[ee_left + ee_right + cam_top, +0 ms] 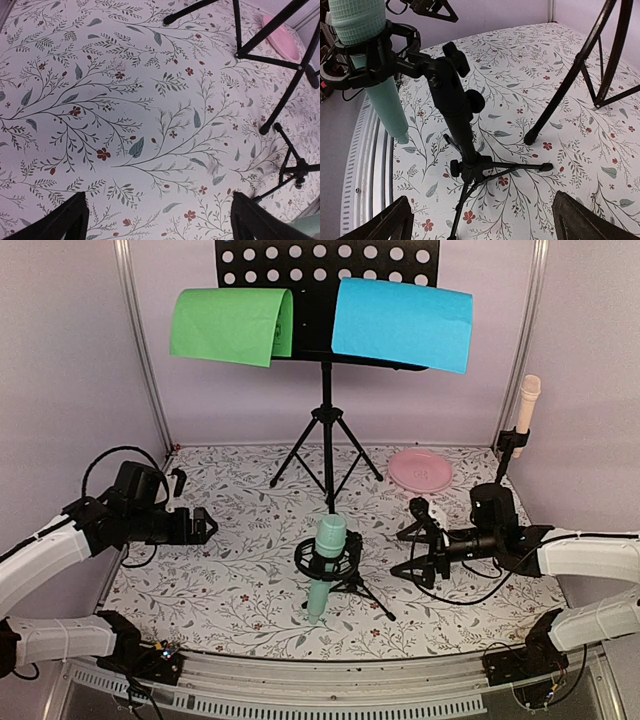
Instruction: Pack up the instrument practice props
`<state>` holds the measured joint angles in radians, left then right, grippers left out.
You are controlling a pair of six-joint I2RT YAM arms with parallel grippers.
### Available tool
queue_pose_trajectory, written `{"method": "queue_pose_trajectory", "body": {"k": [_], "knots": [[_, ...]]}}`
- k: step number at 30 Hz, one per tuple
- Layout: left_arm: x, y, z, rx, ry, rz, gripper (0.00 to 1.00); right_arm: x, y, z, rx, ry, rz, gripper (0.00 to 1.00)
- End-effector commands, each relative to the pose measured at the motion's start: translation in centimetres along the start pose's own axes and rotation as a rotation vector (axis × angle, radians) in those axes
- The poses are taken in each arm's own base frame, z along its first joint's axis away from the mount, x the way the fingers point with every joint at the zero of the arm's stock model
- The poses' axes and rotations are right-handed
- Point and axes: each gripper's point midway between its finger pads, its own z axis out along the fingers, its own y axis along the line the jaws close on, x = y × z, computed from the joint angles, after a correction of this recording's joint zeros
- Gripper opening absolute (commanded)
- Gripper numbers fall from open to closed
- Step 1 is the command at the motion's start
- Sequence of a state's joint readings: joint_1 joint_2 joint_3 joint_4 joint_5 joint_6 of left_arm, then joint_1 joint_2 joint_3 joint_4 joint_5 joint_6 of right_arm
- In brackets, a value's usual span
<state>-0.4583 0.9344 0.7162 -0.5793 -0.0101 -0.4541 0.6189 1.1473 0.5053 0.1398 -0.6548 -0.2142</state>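
Note:
The black perforated music rack (325, 270) stands at the back on tripod legs (325, 445). A green sheet (232, 325) and a blue sheet (402, 322) hang over its ledge. A mint microphone (326, 565) sits tilted in a small black support (350, 580) at the front middle. A pink microphone (526, 415) stands on another support (508, 448) at the back right. My right gripper (412, 543) is open and empty just right of the mint microphone's support (457, 115). My left gripper (208, 524) is open and empty over the mat at the left.
A round pink plate (420, 470) lies behind the right gripper, beside the rack's right leg (560, 100). The floral mat (125, 100) under the left gripper is bare. Purple walls and metal posts close in the back and sides.

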Motion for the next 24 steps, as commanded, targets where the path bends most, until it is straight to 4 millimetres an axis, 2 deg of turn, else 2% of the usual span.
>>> {"method": "queue_pose_trajectory", "body": {"k": [1,2,8,12,15,18,22,24], "knots": [[-0.7,-0.2,-0.8,-0.001,-0.039,0.001,0.99,-2.8,0.5,2.4,-0.014,-0.097,-0.109,0.99],[-0.8,-0.2,-1.0,-0.003,-0.048,-0.001,0.99,-2.9,0.7,3.1,-0.028,-0.101,-0.108,1.0],[-1.1,-0.1,-1.3,-0.004,-0.072,-0.005,0.99,-3.4,1.7,6.8,-0.067,-0.07,-0.149,0.86],[-1.1,-0.1,-1.4,-0.008,-0.074,-0.002,0.99,-4.4,1.5,7.4,-0.054,-0.106,-0.164,0.74],[-1.1,0.0,-1.4,-0.01,-0.076,-0.003,0.99,-4.7,1.8,7.9,-0.062,-0.121,-0.16,0.52],[-1.2,-0.1,-1.4,-0.01,-0.076,-0.001,0.99,-4.9,2.4,8.3,-0.075,-0.137,-0.138,0.39],[-1.2,0.0,-1.3,-0.012,-0.073,0.001,0.99,-5.4,2.6,8.3,-0.069,-0.162,-0.11,0.28],[-1.2,0.0,-1.3,-0.012,-0.074,0.002,0.99,-5.6,2.2,8.2,-0.037,-0.169,-0.101,0.24]]}}
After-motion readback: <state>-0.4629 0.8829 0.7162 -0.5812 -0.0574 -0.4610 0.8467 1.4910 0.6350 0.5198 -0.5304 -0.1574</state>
